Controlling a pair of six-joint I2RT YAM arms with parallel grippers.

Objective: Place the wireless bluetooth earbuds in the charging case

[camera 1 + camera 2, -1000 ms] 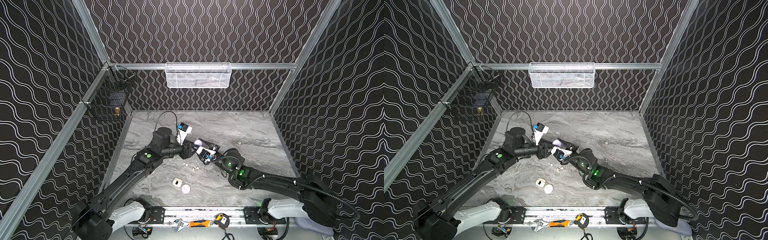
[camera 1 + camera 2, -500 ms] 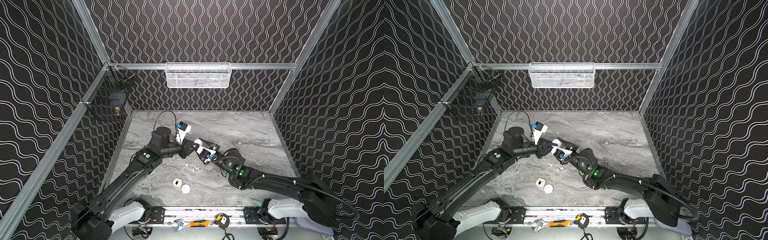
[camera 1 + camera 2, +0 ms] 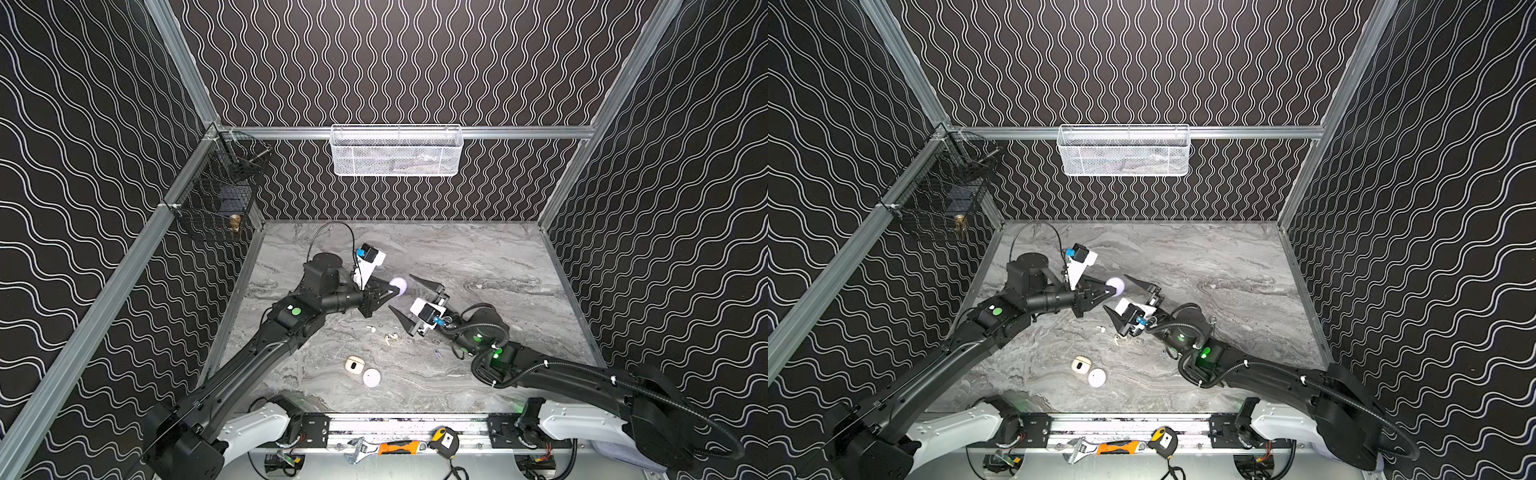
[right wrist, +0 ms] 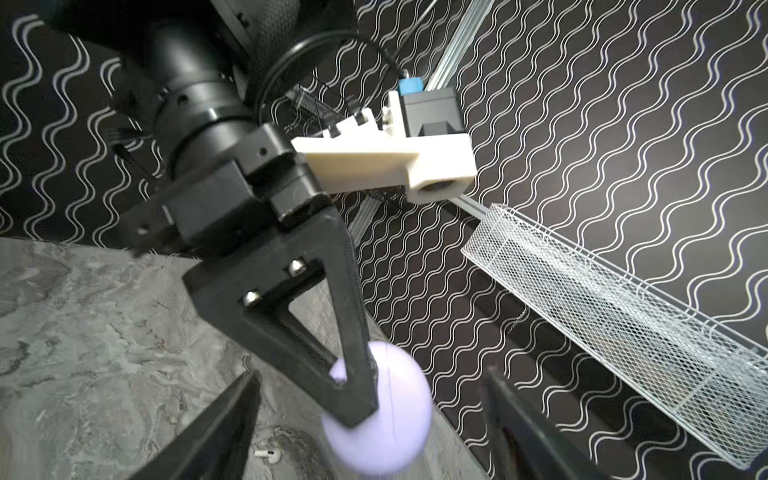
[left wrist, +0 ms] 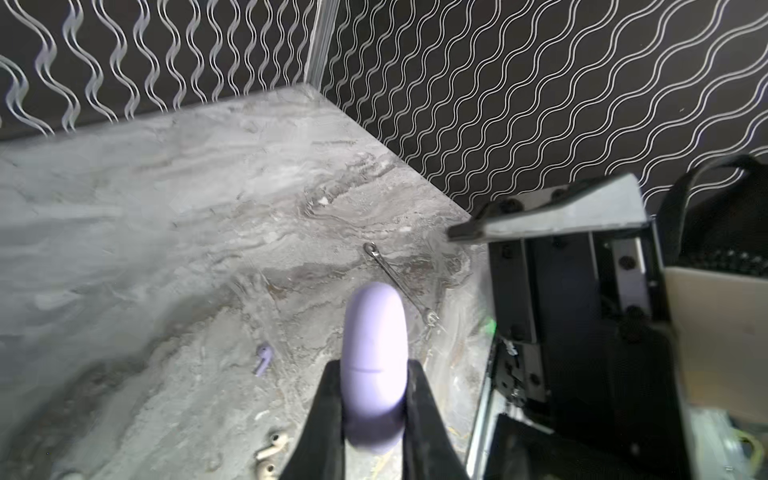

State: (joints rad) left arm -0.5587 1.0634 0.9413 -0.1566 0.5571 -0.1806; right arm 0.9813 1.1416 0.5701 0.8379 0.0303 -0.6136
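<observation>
A pale lavender charging case (image 3: 398, 284) (image 3: 1115, 284) hangs closed above the table's middle, and my left gripper (image 3: 394, 291) (image 5: 374, 372) is shut on it. In the left wrist view the case (image 5: 374, 332) sticks out past the fingertips. My right gripper (image 3: 410, 301) (image 4: 372, 376) is open, its jaws standing wide on either side of the case (image 4: 386, 419) without touching it. On the table below lie a white earbud (image 3: 371, 329) (image 4: 266, 454), two cream earbuds (image 3: 390, 338) (image 5: 272, 442) and a lavender earbud (image 3: 438, 354) (image 5: 264, 359).
A cream case (image 3: 354, 365) and a round white case (image 3: 371, 377) lie near the front. A thin steel wrench (image 5: 399, 282) lies by the right arm. A white mesh basket (image 3: 395, 151) hangs on the back wall and a black wire basket (image 3: 216, 199) on the left wall.
My left gripper has shut on the lavender case. The right gripper, which held it before, has opened wide and let it go.
</observation>
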